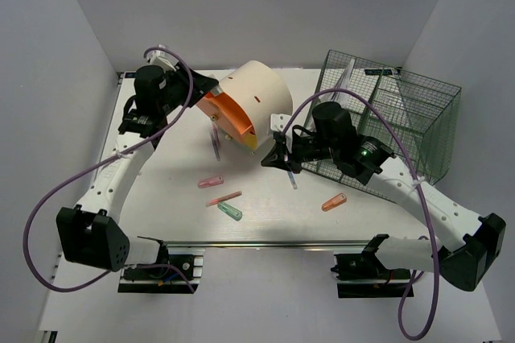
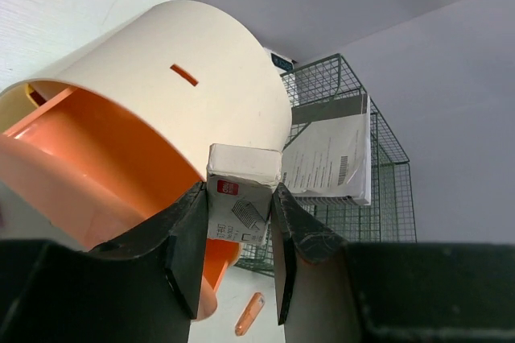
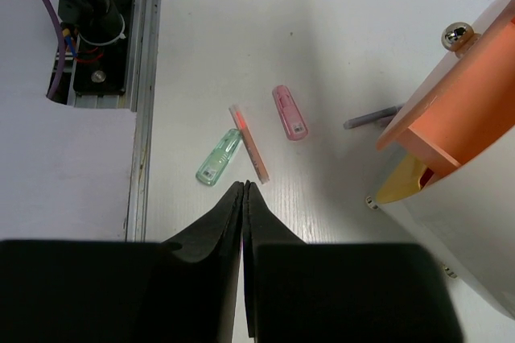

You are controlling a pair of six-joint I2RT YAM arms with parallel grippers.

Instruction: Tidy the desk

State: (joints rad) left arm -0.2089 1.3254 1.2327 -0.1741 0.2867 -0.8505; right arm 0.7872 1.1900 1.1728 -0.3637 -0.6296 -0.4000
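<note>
The desk (image 1: 161, 198) is lying flat under everything, filling the middle of the top view. It's looking rigid and far too heavy to grab, so I'm guessing the real gripping is on the light, slick pens like the pink marker (image 3: 290, 113), sitting at 6 o'clock from the cream container (image 2: 185, 93) and best pinched mid-barrel. Meanwhile the left gripper (image 2: 240, 206) is clamping a small white carton (image 2: 241, 170) and the right gripper (image 3: 244, 190) is squeezing closed, with nothing showing between its fingers.

Clutter: cream container (image 1: 257, 89), wire basket (image 1: 402, 109), small white box (image 2: 240, 198), markers (image 1: 229, 211)
The container is resting beside the basket, the box being held near it.
</note>
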